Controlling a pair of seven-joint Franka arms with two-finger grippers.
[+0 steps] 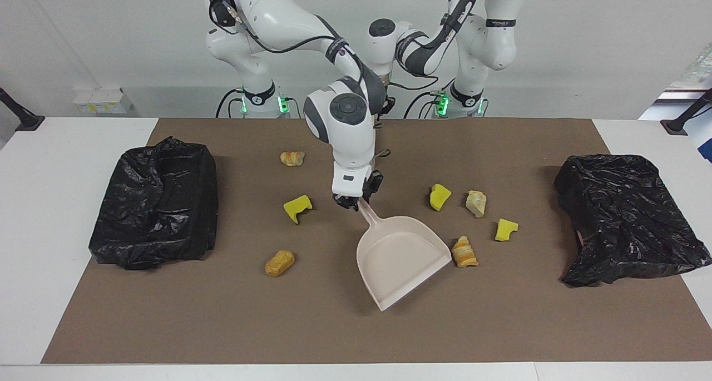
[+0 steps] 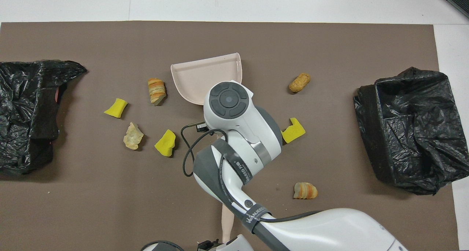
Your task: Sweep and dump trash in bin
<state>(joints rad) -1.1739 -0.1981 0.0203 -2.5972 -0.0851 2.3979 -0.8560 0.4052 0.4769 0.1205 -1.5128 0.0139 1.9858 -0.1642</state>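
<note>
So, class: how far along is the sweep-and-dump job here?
Done: nothing swept; all seven trash pieces lie on the mat, and the dustpan is empty. In hand: the right pincer is shut on the dustpan's handle; the left pincer is by the brush. Left: sweeping, dumping in a bin.

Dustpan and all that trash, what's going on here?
The right gripper is shut on the dustpan by its handle; the pan sits askew and empty mid-mat. All seven bits of trash lie loose around it, none in either black-bagged bin. The left gripper is down at the robots' edge by a beige handle.
</note>
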